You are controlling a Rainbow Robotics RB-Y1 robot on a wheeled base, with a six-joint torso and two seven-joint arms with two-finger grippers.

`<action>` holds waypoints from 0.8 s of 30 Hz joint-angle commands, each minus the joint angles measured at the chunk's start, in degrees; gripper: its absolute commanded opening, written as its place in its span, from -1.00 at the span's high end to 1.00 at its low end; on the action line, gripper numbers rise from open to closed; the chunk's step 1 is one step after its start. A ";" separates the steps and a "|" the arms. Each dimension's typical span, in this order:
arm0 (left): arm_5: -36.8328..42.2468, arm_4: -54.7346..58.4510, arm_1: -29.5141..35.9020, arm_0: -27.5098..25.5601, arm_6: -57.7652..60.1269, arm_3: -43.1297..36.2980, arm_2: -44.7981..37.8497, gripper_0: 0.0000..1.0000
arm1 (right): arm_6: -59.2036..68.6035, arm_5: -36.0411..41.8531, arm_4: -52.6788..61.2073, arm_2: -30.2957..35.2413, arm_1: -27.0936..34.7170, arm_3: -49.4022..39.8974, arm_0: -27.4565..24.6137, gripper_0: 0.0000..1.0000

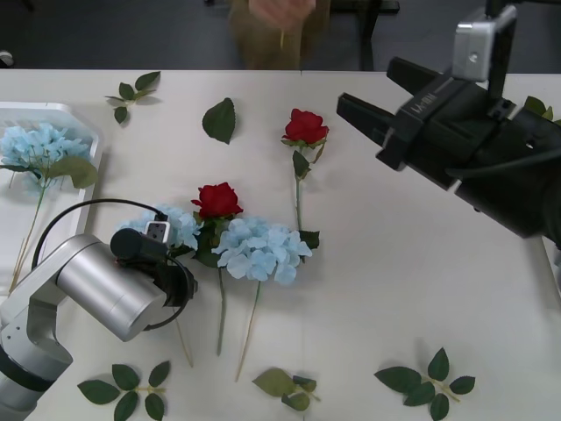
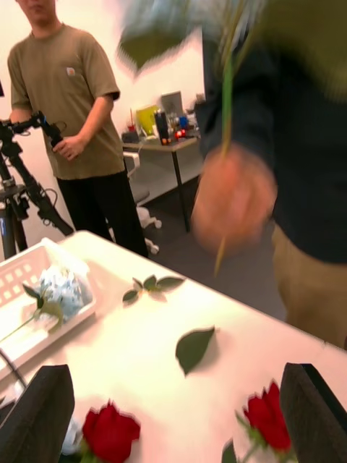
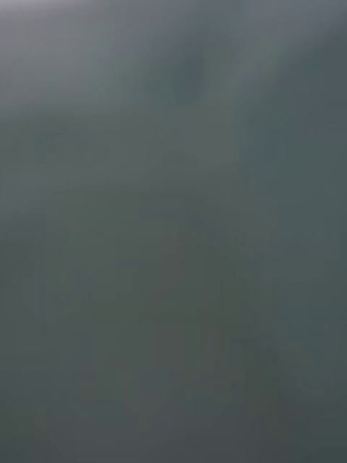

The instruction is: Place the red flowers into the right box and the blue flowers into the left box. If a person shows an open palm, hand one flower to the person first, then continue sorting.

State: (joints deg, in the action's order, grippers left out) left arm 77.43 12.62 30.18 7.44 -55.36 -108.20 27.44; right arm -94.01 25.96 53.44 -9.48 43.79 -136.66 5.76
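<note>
The right end effector (image 1: 372,101) hangs open and empty above the desk (image 1: 394,289), near the far rose; the person's hand (image 2: 233,195) beyond it grips a green stem (image 2: 226,94). 2 red flowers (image 1: 305,127) and 2 blue flowers (image 1: 259,250) lie on the desk; 1 blue flower (image 1: 35,145) rests in the left box (image 1: 53,110). The left end effector sits low beside the blue cluster; whether it is open I cannot tell.

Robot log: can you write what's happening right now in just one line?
right gripper: open, raised over table | person's hand: holding a flower stem | left box: one blue flower inside | table: two red flowers
</note>
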 commanded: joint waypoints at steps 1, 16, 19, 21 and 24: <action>-1.84 -0.93 0.84 -1.20 0.34 0.80 0.95 -1.00 | -1.35 -0.56 2.19 3.85 5.16 -4.05 -9.10 -0.65; -3.25 -3.04 0.93 -1.20 -0.19 0.80 2.36 1.00 | -3.02 21.76 1.40 1.30 -2.22 22.58 0.75 -0.66; -3.25 -3.04 0.84 -1.20 -0.19 0.80 2.36 1.00 | -2.84 22.29 2.02 -0.46 -6.35 29.70 6.90 -0.66; -3.25 -3.04 0.84 -1.20 -0.19 0.80 2.36 1.00 | -2.76 22.20 1.93 -1.25 -9.78 35.06 10.94 -0.66; -3.25 -3.04 0.84 -1.20 -0.28 0.80 2.36 1.00 | -2.76 22.20 0.87 -1.95 -14.00 40.60 15.60 -0.65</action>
State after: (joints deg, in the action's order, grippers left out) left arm 74.77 10.23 30.19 7.40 -55.36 -106.93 28.91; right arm -94.22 48.13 54.83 -10.40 34.02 -97.69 16.38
